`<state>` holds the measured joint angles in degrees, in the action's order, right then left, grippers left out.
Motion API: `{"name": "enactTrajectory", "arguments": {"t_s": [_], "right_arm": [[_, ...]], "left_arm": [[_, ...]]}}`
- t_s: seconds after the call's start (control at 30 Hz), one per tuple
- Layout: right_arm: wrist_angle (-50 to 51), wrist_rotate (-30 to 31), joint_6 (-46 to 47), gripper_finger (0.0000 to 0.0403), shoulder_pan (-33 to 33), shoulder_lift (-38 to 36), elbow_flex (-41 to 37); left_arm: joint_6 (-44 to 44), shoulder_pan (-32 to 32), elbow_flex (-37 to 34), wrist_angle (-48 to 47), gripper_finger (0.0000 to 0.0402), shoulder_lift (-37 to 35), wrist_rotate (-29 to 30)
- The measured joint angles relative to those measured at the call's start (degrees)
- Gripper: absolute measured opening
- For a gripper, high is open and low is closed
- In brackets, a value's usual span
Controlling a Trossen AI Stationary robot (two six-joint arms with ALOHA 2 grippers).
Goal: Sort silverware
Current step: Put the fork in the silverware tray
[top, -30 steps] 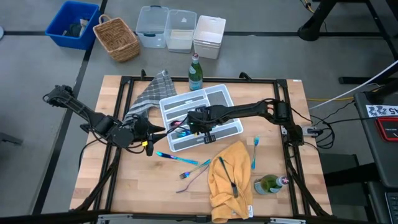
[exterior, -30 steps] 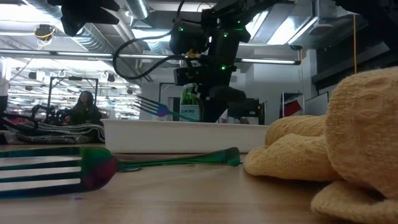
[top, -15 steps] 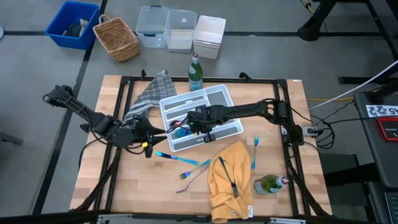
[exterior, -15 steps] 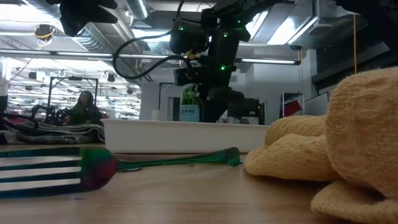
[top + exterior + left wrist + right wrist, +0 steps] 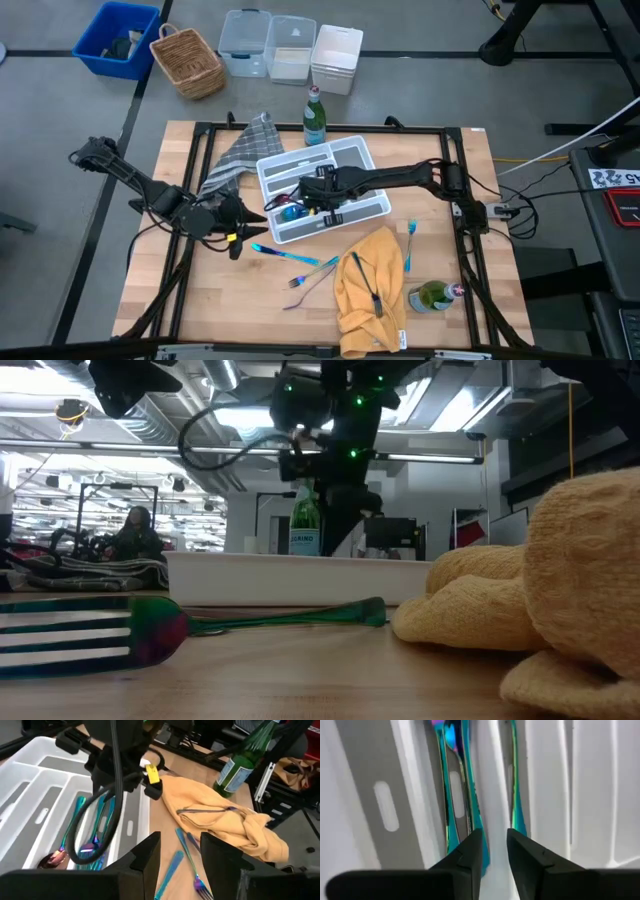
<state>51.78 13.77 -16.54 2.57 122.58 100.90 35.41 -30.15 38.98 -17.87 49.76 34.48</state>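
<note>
A: With the right end effector hanging just above the white divided tray, fingers parted a little and nothing between them, I'd judge a piece has just been set down and the next pick is due

B: And the left end effector?

A: High over the surface beside the tray's near-left corner, fingers moderately apart, empty. It looks toward the loose pieces: a teal utensil nearest it, then a teal fork and a purplish fork lying close together

B: What else is unsorted?

A: One teal piece right of the yellow cloth, and a dark utensil lying on the cloth

B: Tray contents?

A: Right wrist view shows two teal handles together in one slot and a single teal handle in the next. Left wrist view adds a purplish spoon bowl at the slot's end. Other compartments look bare

B: Next move?

A: My guess: left arm drops onto the nearest teal utensil. It lies flat on the wood, so the fingers must straddle the slim handle squarely or it will skid

B: Other containers?

A: Green bottle behind the tray, another by the cloth; contents unclear
</note>
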Motion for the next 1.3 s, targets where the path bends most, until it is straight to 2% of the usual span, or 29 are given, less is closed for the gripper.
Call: {"name": "enactTrajectory", "arguments": {"t_s": [0.1,0.23,0.5,0.6,0.7,0.83,0.93,1.1,1.3], "right_arm": [[2.68,-0.88,2.11,0.0092,0.02,-0.03,3.92],[6.16,-1.27,3.86,0.0092,0.02,-0.07,9.73],[11.91,-3.36,4.73,0.0092,0.04,-0.07,22.23],[14.92,-6.69,4.75,0.0092,0.04,-0.07,26.32],[18.60,-13.92,4.79,0.0092,0.04,-0.07,29.39],[22.60,-25.67,4.80,0.0092,-0.81,-0.07,30.14],[23.88,-30.67,4.78,0.0092,-2.70,-0.12,29.30],[23.90,-31.35,4.04,0.0092,-6.84,-0.03,27.14],[23.79,-31.34,2.85,0.0092,-9.72,-0.07,24.35]], "left_arm": [[-1.77,0.00,0.00,0.04,0.0127,0.17,-0.08],[-5.19,0.59,0.00,1.72,0.0127,1.88,-3.07],[-9.92,4.72,-0.02,10.17,0.0127,9.33,-13.87],[-10.01,6.40,-0.02,12.51,0.0127,11.46,-18.58],[-10.42,7.37,-0.02,13.27,0.0127,12.06,-21.31],[-10.56,7.76,-0.02,13.03,0.0127,12.04,-21.44],[-10.14,7.91,-0.02,12.44,0.0127,12.04,-21.46],[-10.64,7.91,-0.02,11.80,0.0127,12.04,-21.28],[-7.96,8.20,-0.02,10.00,0.0127,12.04,-17.56]]}}
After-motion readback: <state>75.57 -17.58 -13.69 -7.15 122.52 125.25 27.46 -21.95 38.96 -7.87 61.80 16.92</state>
